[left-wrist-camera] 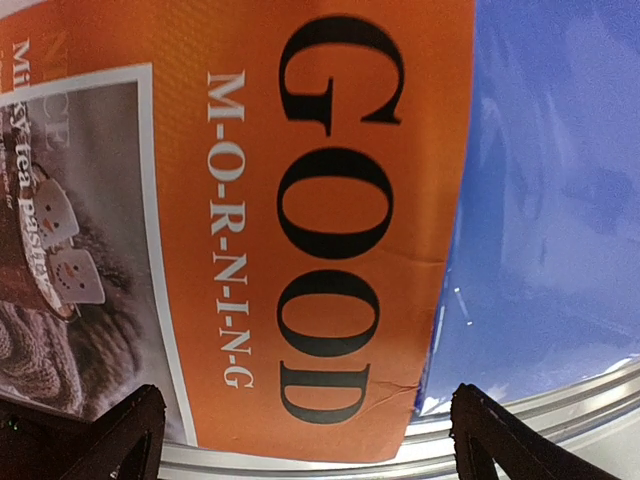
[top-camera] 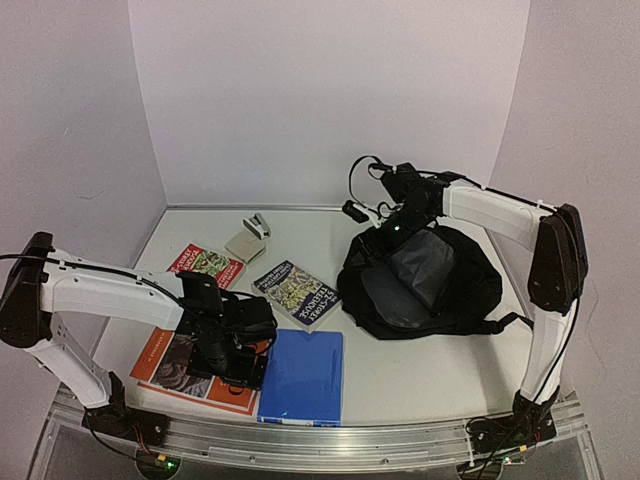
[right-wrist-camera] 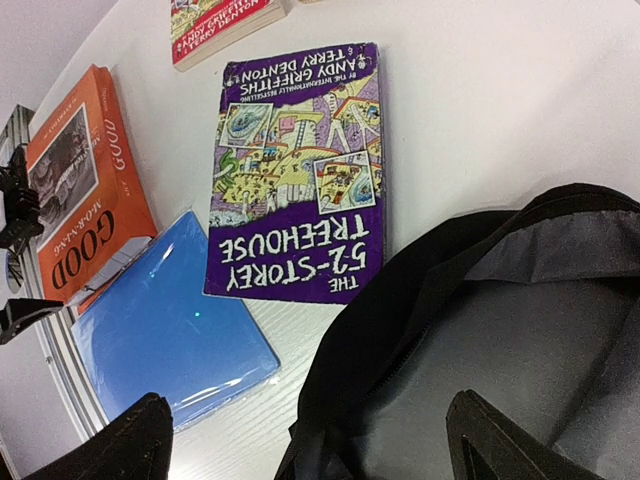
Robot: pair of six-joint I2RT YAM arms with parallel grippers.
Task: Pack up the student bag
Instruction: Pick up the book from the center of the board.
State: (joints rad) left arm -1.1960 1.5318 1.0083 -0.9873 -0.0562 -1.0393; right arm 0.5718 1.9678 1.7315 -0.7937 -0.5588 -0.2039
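Note:
The student bag is a black backpack lying right of centre, its mouth open and grey lining showing. My right gripper hovers open above the bag's far rim; in the right wrist view the right gripper has nothing between its fingers, with the bag's edge under it. My left gripper is low over an orange "Good Morning" book at the front left. In the left wrist view the left gripper is open, its fingers either side of the book's corner.
A blue folder lies beside the orange book. A purple "52-Storey Treehouse" book and a red book lie mid-table, with a stapler behind them. An aluminium rail runs along the front edge.

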